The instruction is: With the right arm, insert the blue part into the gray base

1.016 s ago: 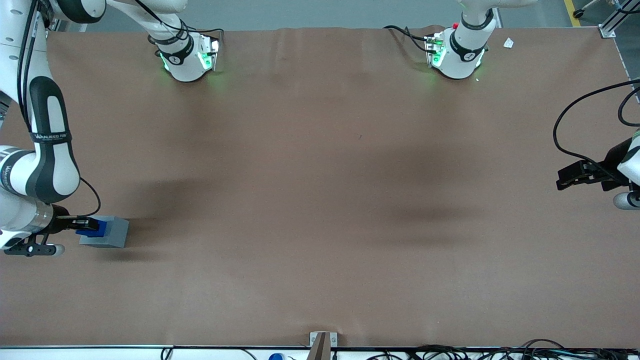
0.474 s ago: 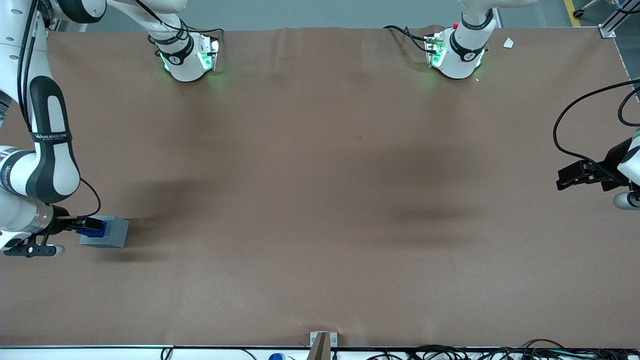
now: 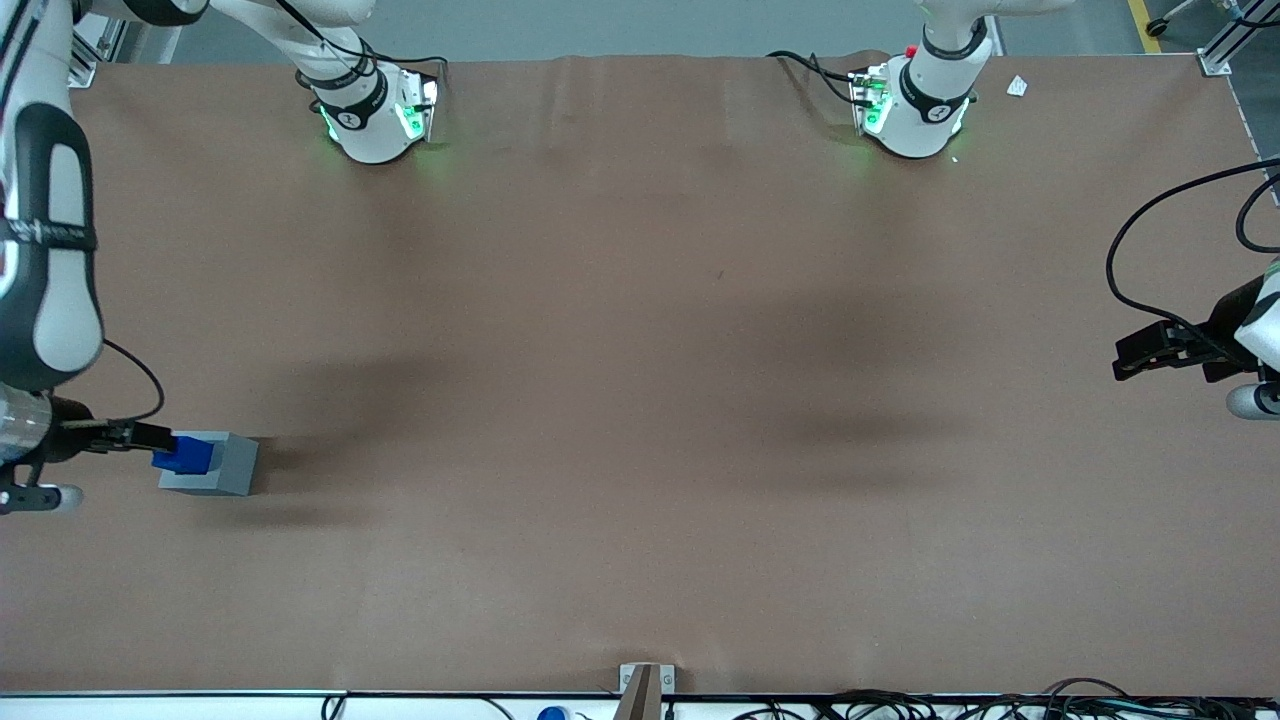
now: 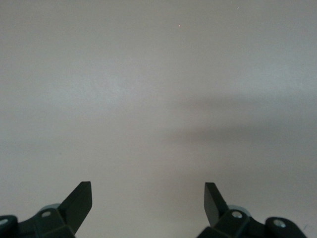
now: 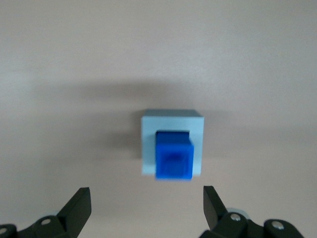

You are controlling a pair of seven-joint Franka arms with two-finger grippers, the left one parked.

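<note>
The small bright blue plastic block [image 5: 173, 160] stands upright in the top socket of the light gray cube-like base [image 5: 172, 120], which rests on the table toward the working arm's end.

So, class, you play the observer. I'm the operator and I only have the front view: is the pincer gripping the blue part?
Observer: No. The right wrist view shows the pincer open, with its fingers spread wide and clear of the blue part.
Operator: Is the part in the socket?
Observer: Yes. It sits in the gray base, with gray rim showing on either side of it.
</note>
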